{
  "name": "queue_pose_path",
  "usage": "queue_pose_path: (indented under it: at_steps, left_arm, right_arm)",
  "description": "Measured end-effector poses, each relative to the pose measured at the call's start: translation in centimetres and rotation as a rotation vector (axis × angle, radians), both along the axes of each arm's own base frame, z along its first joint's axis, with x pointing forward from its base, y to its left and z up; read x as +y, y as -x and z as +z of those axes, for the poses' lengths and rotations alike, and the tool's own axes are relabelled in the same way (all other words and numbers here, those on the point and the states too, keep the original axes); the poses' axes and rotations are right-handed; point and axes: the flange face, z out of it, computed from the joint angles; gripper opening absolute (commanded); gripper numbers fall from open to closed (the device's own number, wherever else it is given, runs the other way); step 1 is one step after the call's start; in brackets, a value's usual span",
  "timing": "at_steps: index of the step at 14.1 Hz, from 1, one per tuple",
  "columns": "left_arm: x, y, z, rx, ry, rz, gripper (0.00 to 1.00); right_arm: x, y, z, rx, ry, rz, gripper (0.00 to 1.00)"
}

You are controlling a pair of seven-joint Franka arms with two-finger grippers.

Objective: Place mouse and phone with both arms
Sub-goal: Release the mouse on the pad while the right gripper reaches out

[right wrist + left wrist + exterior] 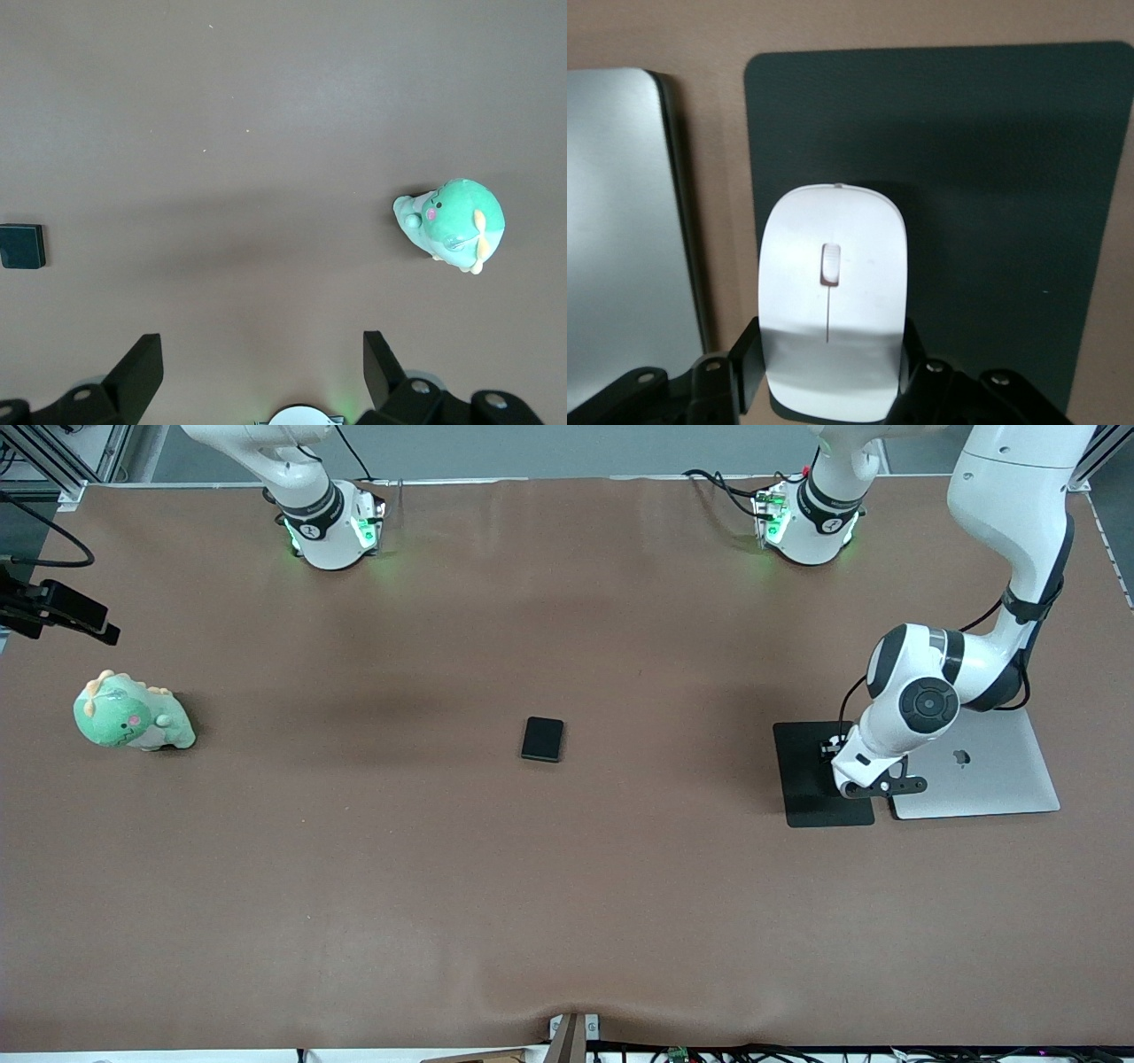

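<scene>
My left gripper [830, 359] is shut on the white mouse [833, 292], its fingers pressed against the mouse's two sides. It holds the mouse low over the black mat [992, 177], at the mat's edge beside the laptop. In the front view the left gripper [855, 784] hangs over that mat [811, 779] and the wrist hides the mouse. The black phone [542, 739] lies flat mid-table and also shows in the right wrist view [21, 246]. My right gripper [263, 372] is open and empty, high over bare table near its arm's base.
A closed silver laptop [983, 771] lies beside the mat toward the left arm's end. A green plush dinosaur [131, 714] sits toward the right arm's end. My right gripper juts in above it.
</scene>
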Motion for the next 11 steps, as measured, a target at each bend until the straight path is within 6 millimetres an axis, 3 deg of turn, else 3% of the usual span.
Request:
queue_pose_path:
  at_steps: [3,5,7,8,9,10,11]
  left_arm:
    - [-1.8,0.4,-0.5,0.010,0.012,-0.030,0.07]
    - [-2.0,0.3,-0.7,0.005,0.017,-0.033,0.11]
    - [-2.0,0.2,-0.8,-0.005,0.022,-0.032,0.22]
    - [-2.0,0.0,-0.8,-0.010,0.024,-0.032,0.37]
    - [-2.0,-0.2,-0.9,-0.015,0.027,-0.032,0.77]
    - [-2.0,-0.4,-0.9,-0.019,0.028,-0.032,1.00]
    - [-2.1,-0.7,-0.9,-0.024,0.030,-0.031,1.00]
  right_arm:
    - [0.6,-1.0,-1.8,0.032,-0.001,0.017,1.00]
    - [1.9,-2.3,-4.1,0.071,-0.001,0.041,1.00]
    - [4.0,-3.5,-6.1,0.091,0.002,0.077,1.00]
    - [5.2,-3.9,-6.8,0.101,0.003,0.098,1.00]
    - [6.5,-4.2,-7.4,0.106,0.005,0.119,1.00]
    - [7.7,-4.5,-7.9,0.101,0.006,0.138,1.00]
    - [8.9,-4.9,-8.3,0.088,0.007,0.158,1.00]
